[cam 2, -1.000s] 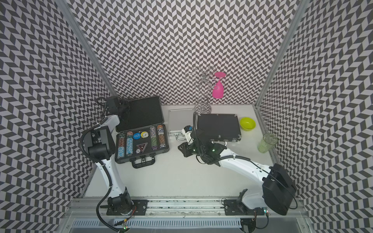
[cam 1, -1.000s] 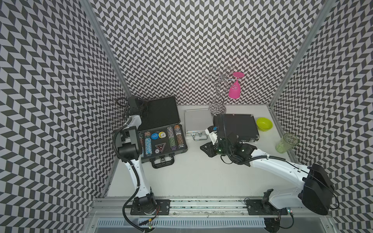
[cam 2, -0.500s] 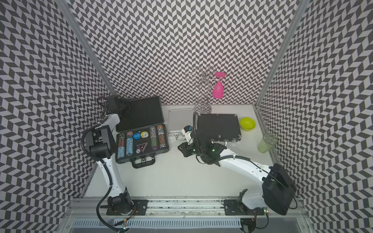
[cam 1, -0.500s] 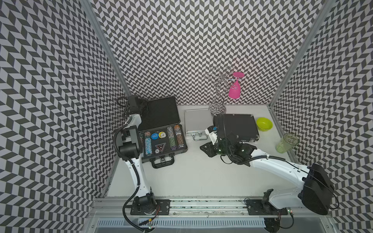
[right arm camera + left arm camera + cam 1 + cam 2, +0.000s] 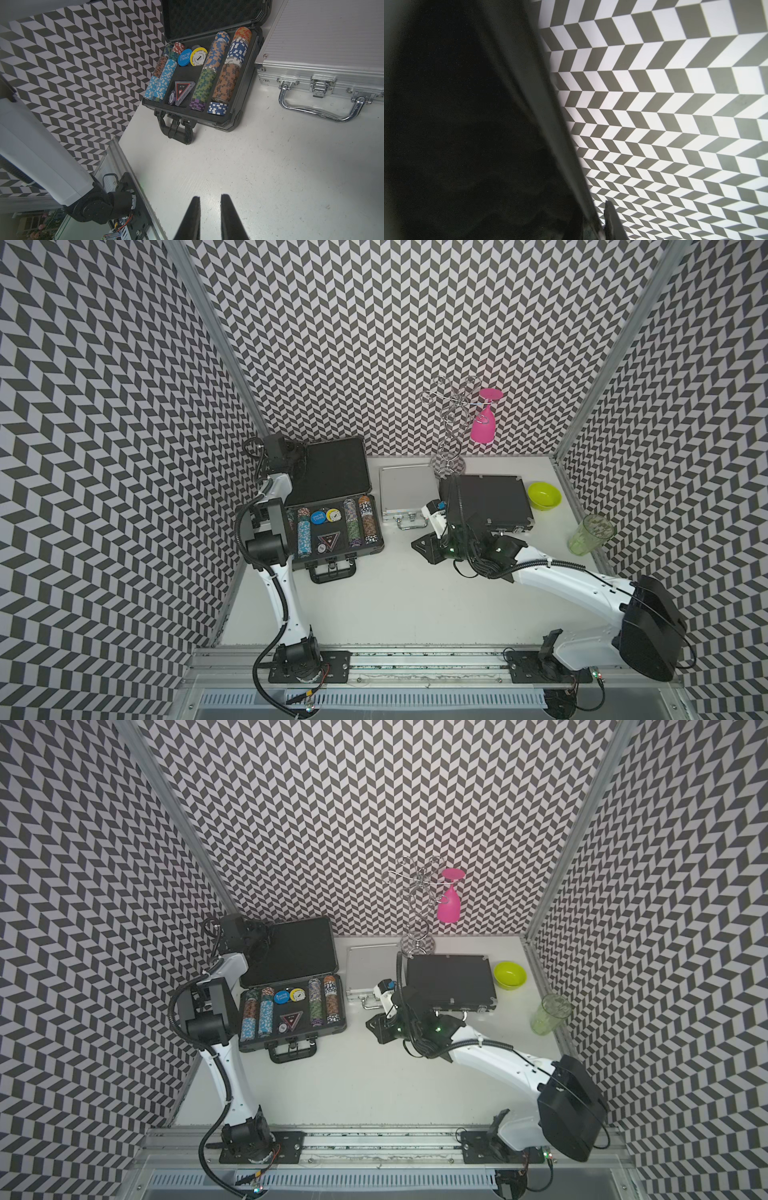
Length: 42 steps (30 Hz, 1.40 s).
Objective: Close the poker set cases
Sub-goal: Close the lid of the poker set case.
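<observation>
The left pincer [image 5: 296, 452] has drawn in on the far left corner of the raised lid [image 5: 332, 468] of the open black hard-shell poker case [image 5: 216, 123], which sits at the left of the white surface [image 5: 395, 605], chips [image 5: 365, 520] showing. One finger [image 5: 610, 218] lies tight against the lid's rim, so I judge it clamped there, ready to swing the lid down. The ribbed silver aluminium case [image 5: 405, 489] lies closed. Near its front, the right pincer [image 5: 208, 197] stays put, nearly together and empty. To the right, the flat black case [image 5: 486, 499] looks closed. Around the surface stand black-and-white chevron walls [image 5: 374, 323].
</observation>
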Each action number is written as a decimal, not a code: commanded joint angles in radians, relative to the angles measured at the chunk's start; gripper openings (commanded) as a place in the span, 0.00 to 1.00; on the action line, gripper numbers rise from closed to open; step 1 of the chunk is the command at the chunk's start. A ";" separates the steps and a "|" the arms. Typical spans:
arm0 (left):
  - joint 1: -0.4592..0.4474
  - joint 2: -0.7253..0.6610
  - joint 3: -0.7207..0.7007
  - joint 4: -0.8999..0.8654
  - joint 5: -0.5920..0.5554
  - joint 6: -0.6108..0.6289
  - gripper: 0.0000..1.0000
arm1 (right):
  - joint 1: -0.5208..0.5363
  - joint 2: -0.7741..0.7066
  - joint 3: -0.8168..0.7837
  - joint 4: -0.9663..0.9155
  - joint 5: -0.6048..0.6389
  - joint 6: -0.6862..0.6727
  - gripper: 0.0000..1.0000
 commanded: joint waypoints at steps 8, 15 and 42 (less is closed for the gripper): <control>0.004 -0.296 -0.328 0.229 0.016 0.049 0.00 | -0.002 0.000 -0.004 0.049 0.013 0.003 0.20; 0.037 -0.518 -0.590 0.223 0.044 0.067 0.00 | -0.001 -0.027 -0.006 0.040 0.025 0.010 0.20; 0.102 -1.233 -1.144 -0.181 0.035 0.117 0.40 | -0.002 -0.105 0.110 -0.042 0.105 -0.011 0.21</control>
